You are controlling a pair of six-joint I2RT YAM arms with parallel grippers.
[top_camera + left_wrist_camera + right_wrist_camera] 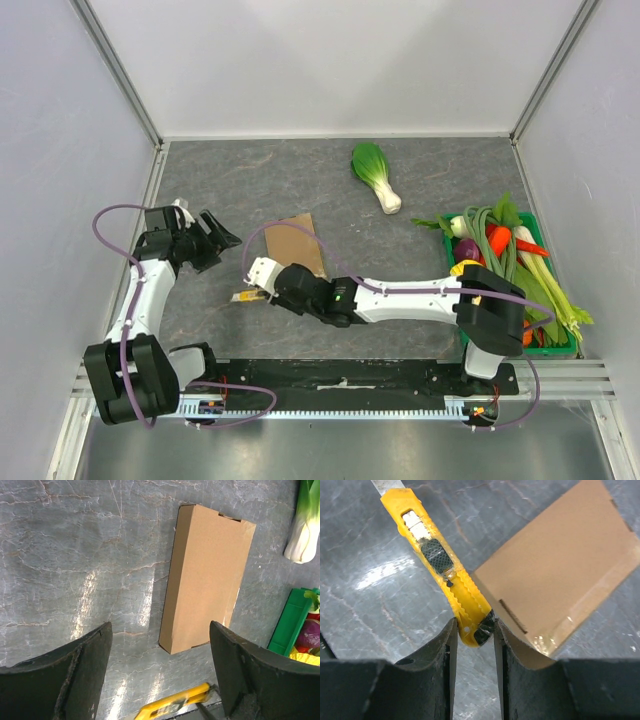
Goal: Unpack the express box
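express box lies flat, plain brown, mid worktop, slightly left of centre. right gripper clamps yellow utility knife by its butt end, just beside the box. left gripper jaws wide, holding nothing.

free: table beyond express box | blocked: near end, right arm with utility knife
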